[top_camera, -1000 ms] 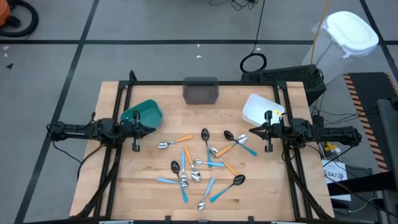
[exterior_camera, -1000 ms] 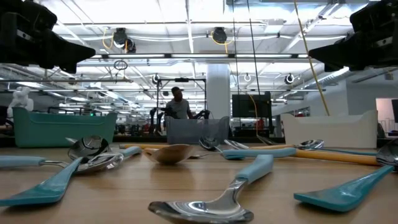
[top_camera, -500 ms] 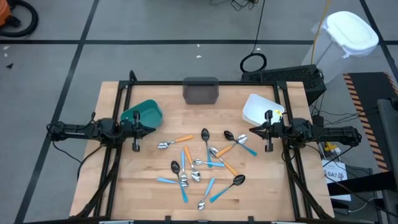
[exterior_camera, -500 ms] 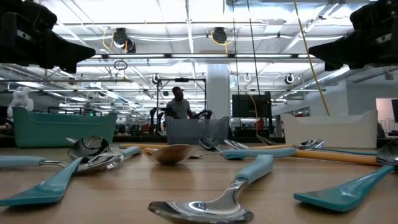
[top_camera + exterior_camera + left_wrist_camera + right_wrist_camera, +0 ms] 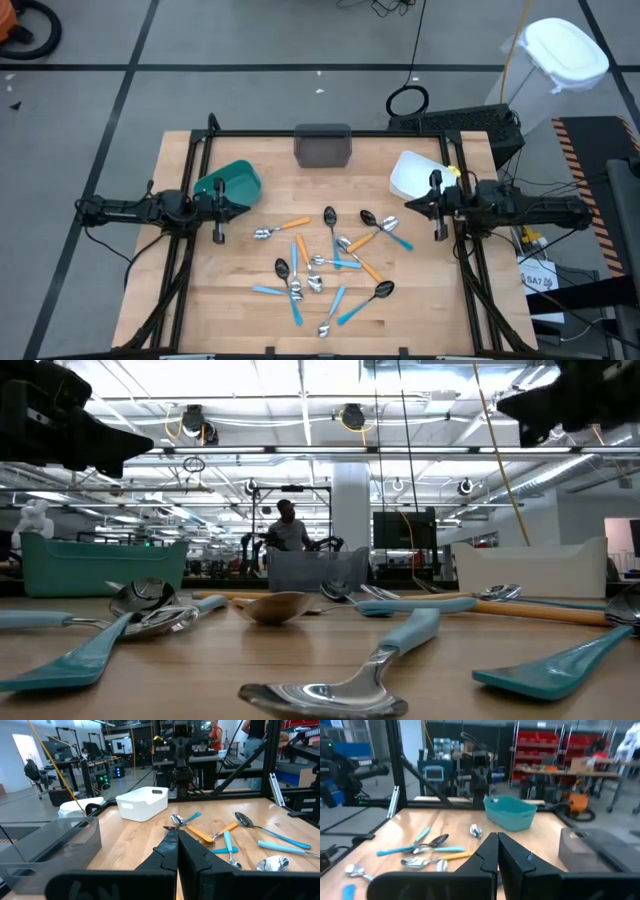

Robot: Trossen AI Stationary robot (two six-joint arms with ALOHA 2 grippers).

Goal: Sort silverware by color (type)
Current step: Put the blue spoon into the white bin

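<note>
Compared with a second ago, the right gripper (image 5: 408,204) has pulled back a little toward the 3 o'clock edge and sits slightly nearer the white bin (image 5: 417,175); in the low view its dark body has risen toward the top corner. Nothing else has shifted: the left gripper (image 5: 246,208) stays where it was, and no piece of cutlery has changed place. Left arm lies level along the 9 o'clock side, fingers pressed together, tip pointing toward table centre, just at 6 o'clock of the teal bin (image 5: 231,184). Right arm mirrors it from the 3 o'clock side, fingers likewise closed on nothing, tip aimed at centre. Both wrist views show their own fingers meeting in a point with no item between them. The silverware (image 5: 325,262) lies scattered on the wooden table (image 5: 200,300) between the two grippers, spread from centre toward 6 o'clock: spoons with blue or orange handles, some overlapping. The grey bin (image 5: 322,146) stands at 12 o'clock. No cutlery can be seen in any bin. A person (image 5: 287,528) stands in the room beyond the table.
</note>
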